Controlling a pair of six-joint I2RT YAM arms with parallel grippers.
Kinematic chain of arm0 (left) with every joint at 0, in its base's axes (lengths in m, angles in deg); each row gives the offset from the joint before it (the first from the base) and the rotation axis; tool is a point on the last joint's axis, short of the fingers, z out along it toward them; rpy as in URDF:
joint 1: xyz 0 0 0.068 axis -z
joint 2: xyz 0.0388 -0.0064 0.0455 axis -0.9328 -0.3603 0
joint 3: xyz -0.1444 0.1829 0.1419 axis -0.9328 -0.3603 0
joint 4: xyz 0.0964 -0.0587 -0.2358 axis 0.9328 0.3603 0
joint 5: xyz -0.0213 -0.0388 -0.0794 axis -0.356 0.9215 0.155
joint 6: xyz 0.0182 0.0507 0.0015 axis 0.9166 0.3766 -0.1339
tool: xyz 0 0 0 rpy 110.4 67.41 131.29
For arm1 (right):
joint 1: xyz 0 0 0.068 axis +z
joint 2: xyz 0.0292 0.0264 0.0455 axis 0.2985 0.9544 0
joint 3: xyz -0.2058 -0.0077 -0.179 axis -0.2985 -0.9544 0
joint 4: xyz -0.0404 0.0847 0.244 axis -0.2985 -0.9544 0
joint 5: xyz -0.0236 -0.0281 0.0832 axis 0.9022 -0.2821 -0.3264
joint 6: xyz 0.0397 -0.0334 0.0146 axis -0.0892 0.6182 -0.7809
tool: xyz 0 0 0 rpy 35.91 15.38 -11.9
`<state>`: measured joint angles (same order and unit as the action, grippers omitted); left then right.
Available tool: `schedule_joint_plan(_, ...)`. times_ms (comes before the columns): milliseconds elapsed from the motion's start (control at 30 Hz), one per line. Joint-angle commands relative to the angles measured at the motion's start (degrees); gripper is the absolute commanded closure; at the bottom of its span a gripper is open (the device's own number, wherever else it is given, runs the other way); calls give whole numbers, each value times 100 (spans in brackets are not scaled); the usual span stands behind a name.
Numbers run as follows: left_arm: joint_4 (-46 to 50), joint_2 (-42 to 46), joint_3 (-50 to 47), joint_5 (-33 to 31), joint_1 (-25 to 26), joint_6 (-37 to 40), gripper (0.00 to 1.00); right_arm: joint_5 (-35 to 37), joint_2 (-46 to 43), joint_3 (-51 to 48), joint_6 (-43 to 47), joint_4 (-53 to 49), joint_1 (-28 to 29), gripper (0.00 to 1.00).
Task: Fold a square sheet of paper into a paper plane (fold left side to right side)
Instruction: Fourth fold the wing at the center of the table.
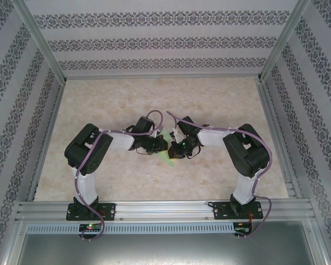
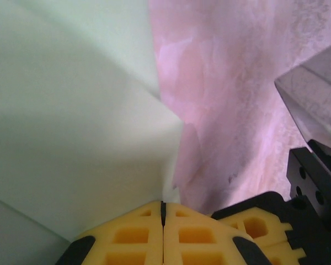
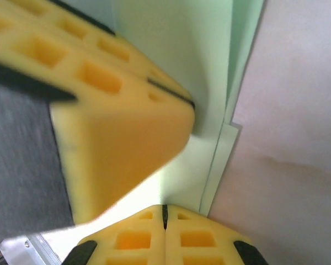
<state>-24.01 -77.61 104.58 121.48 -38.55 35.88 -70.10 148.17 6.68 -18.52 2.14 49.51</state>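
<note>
1. The table [image 1: 154,99] is a pale marbled top, with patterned walls [image 1: 154,41] on three sides and a metal frame [image 1: 154,210] along the near edge.
2. My left arm [image 1: 91,149] and my right arm [image 1: 245,152] bend inward from their bases and meet near the middle of the table, wrist facing wrist.
3. The paper [image 1: 167,157] is light green and lies on the table between my two grippers. From above, a small green wedge of it shows beneath them. In the left wrist view it covers the left side [image 2: 71,127], and a fold ends in a blunt corner beside the bare table. In the right wrist view it is layered [image 3: 204,66] — one straight edge lies just inside another.
4. My left gripper [image 2: 163,212] has its yellow fingers pressed fully together, with no gap. The paper reaches up to the tips, but I cannot tell if its edge is caught between them.
5. My right gripper [image 3: 164,212] is also fully closed, with the paper meeting its tips — a grip I cannot confirm. The left gripper is just ahead of it, low over the paper.
</note>
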Motion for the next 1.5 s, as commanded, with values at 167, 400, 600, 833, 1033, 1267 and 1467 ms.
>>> schedule_joint_plan(167, 455, -317, 494, -724, -581, 594, 92, 1000, 419, -303, 135, -793, 74, 100)
schedule_joint_plan(400, 436, -603, 825, -624, -897, 736, 92, 973, 426, -317, 145, -804, 82, 100)
schedule_joint_plan(600, 543, -806, 1131, -517, -1120, 822, 92, 972, 428, -306, 161, -848, 82, 100)
schedule_joint_plan(833, 940, -1030, 1587, -587, -1314, 1061, 91, 973, 419, -314, 160, -861, 90, 100)
schedule_joint_plan(1033, 1030, -1285, 1832, -575, -1565, 1124, 91, 974, 384, -330, 146, -874, 91, 100)
schedule_joint_plan(1267, 1157, -1281, 2094, -400, -1751, 1150, 88, 834, 314, -322, 29, -694, 99, 100)
schedule_joint_plan(1467, 1450, -901, 2300, -240, -1886, 1245, 79, 576, 212, -253, -159, -340, 97, 100)
